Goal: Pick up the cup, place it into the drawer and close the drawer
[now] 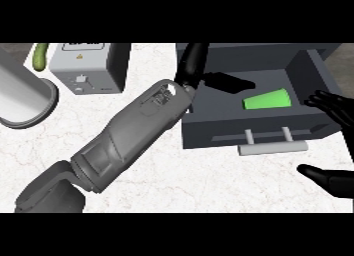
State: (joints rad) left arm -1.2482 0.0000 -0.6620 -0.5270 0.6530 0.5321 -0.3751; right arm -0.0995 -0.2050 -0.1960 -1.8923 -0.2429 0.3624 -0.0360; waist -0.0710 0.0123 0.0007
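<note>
Two hands show over the white marble counter [209,180]. The left hand [202,70], at the end of a long grey forearm [128,135], hangs over the open drawer [254,125], empty, its fingers spread loosely. The green cup [268,99] lies on its side inside the drawer, just right of those fingers and seemingly apart from them. The right hand [342,112] rests open at the view's right edge, beside the drawer's handle [272,146]. A grey box [88,67] and a metal cylinder [17,95] stand at the left.
</note>
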